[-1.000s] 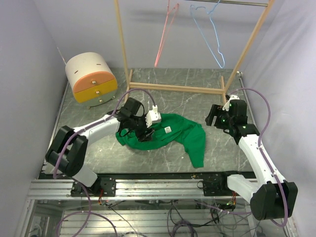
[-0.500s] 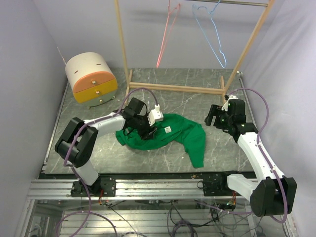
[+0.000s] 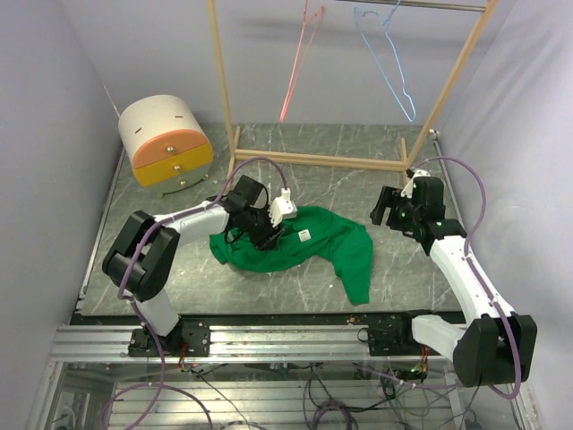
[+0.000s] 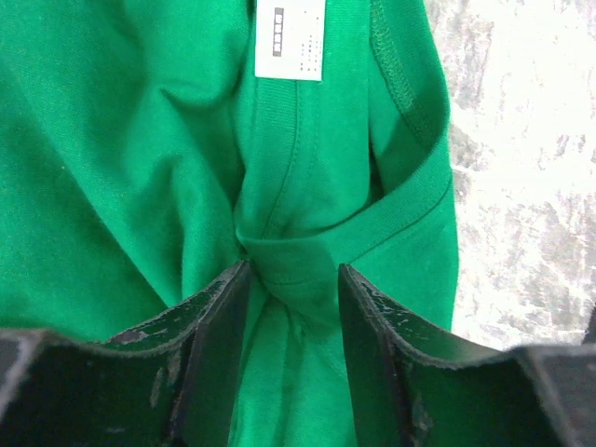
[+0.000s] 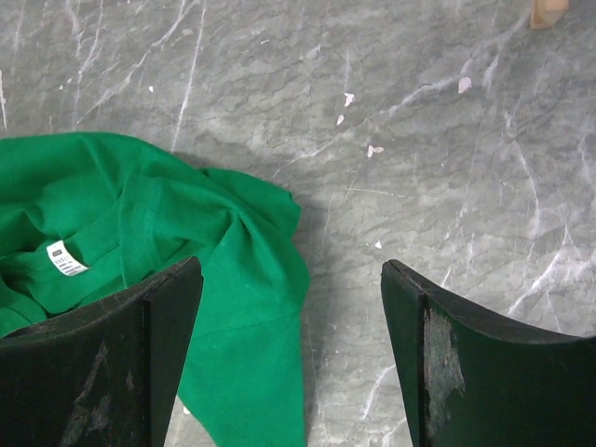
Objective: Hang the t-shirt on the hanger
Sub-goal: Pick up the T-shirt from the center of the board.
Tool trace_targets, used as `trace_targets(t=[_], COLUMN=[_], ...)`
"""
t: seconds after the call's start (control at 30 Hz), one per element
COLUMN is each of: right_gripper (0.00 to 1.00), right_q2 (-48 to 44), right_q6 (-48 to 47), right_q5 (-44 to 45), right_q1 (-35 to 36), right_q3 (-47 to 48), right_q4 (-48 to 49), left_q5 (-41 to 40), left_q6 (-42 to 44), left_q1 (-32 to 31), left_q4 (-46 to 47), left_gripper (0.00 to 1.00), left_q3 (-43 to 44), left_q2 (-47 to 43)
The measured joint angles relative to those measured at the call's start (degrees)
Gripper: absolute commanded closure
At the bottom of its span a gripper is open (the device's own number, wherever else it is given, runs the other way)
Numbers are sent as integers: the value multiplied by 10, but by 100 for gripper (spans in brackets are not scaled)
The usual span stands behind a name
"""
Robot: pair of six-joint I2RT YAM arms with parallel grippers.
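Fingers (image 4: 209, 354) of the left gripper (image 4: 291, 279) are half open on either side of a fold of the neckband of the bright green cloth t-shirt (image 4: 140, 140). The cloth lies in a loose fold between them. I judge this spot is chosen because the neck opening is where a hanger must enter. The right gripper (image 5: 291, 270) has its fingers spread wide and holds nothing. It hovers over bare stone just beside the right edge of the garment, probably waiting to help.

The grey marble-patterned table (image 3: 304, 170) carries everything. At its far side stands the light wooden clothes rack (image 3: 224, 81). The t-shirt (image 3: 331, 246) lies crumpled near the middle of the table, between the two arms, with one part stretching toward the near edge. It is well apart from the rack, so I think the task is at its beginning: the garment is not yet gripped or lifted. At the far left sits a round cream box with orange and yellow drawers (image 3: 166, 139), which has no part here.

The thin light blue wire hanger (image 3: 389, 63) hangs high on the rack, free and easy to reach from below. The thin pink-red wire hanger (image 3: 295, 63) hangs to its left. A small white label (image 4: 291, 37) shows inside the neck, just beyond the left fingertips.
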Motion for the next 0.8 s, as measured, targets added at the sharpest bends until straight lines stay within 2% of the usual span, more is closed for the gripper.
trace_targets(t=[0.1,0.2,0.27,0.33,0.4,0.6,0.8], right_gripper=[22,22,22,22,22,22,22], right_q2=[2,2,2,2,2,-3,-5], right_q6=[0,1,2,3,2,1,-14], right_q5=[-2,-3,-4,-4,-3,-1,9], right_q1=[0,0,0,0,0,0,1], right_q3=[0,0,0,0,0,1,66], right_q4=[4,9,10,10,10,1,-39], left_q5=[1,0,1,3,7,11,8], left_q6=[0,0,0,-3,-5,-7,-13], left_q1=[0,-1,-2,-3,-3,-7,-7], left_q4=[-12,-20,-26,-28,-31,-65,-142], left_gripper=[44,50,61,81,86,92,93], left_q3=[0,-1,-2,-2,-2,15,149], left_q2=[-5,-5,-4,0,7,17,-4])
